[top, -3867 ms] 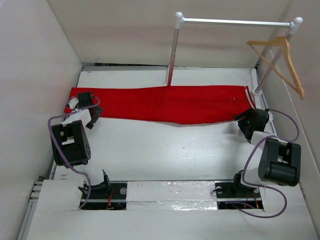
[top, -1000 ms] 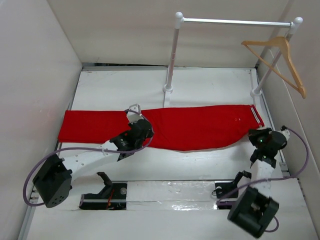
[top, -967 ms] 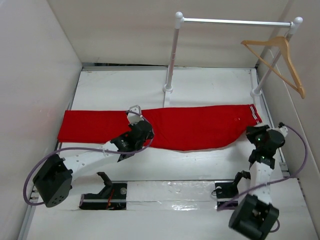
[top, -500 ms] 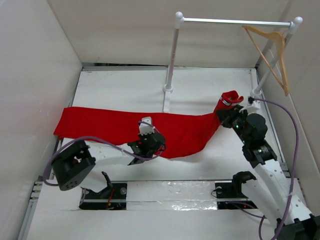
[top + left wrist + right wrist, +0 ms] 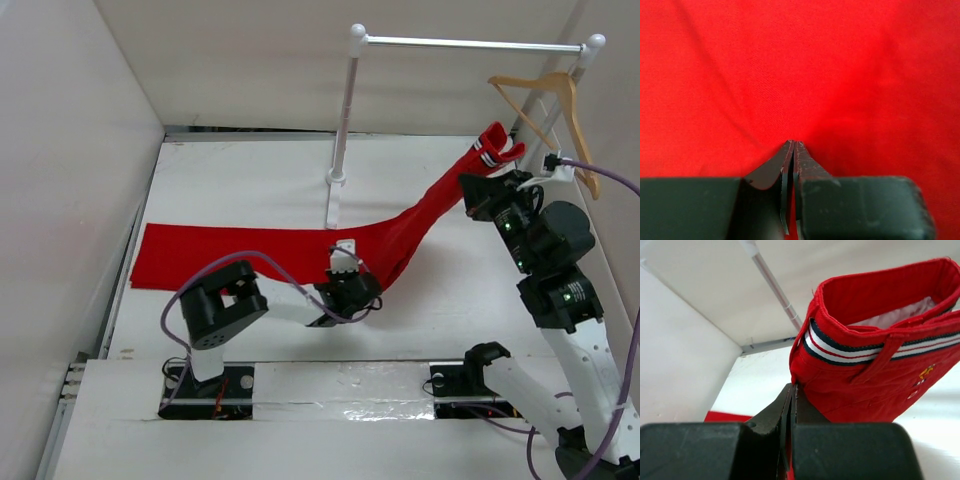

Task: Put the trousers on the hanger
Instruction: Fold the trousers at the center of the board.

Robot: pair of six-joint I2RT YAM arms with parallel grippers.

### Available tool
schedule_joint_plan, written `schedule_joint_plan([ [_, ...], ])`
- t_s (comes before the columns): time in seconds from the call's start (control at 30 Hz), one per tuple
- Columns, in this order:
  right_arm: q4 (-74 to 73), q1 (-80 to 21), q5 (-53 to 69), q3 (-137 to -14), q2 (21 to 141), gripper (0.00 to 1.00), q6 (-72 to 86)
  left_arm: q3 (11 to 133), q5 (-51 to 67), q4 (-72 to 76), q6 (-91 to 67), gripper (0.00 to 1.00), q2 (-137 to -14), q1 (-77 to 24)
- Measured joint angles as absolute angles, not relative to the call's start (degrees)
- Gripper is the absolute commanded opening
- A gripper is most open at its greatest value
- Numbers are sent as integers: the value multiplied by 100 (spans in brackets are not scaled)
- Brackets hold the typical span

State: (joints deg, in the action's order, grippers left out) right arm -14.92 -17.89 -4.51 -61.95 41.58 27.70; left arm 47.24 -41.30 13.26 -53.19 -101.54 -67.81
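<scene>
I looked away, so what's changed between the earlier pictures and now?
The right end effector, shut on the trousers, lifted their striped end toward the hanger. The left end effector slid right along the cloth, pinching it. The rail and hanger stayed put.

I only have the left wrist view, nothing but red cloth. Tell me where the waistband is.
Observer: The right gripper is shut on the trousers just below the striped waistband, held up off the table.
Operator: Report the hanger.
Observer: The hanger hangs on the right end of the rail, with nothing on it.
Operator: Say how the legs lie.
Observer: The leg end lies flat toward the left. From the left gripper, which pinches the cloth, the trousers rise to the right.
</scene>
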Motion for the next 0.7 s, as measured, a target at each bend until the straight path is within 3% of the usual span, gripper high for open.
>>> schedule_joint_plan([
  [0.2,-1820,-1750,-336,-6932,4429,0,2456,6407,-3332,1559,-4858,0,-11271,-6858],
  [0.33,-1804,-1841,-132,-7113,4709,0,2377,6600,-3190,1531,-4541,1,-10991,-6840],
  [0.5,-1815,-2521,-172,-7540,5452,0,2335,5655,-2987,1157,-4226,6,-8838,-6132],
  [0.7,-1531,-4049,-655,-8565,7039,0,2169,5328,-2768,495,-3828,12,-5258,-3710],
])
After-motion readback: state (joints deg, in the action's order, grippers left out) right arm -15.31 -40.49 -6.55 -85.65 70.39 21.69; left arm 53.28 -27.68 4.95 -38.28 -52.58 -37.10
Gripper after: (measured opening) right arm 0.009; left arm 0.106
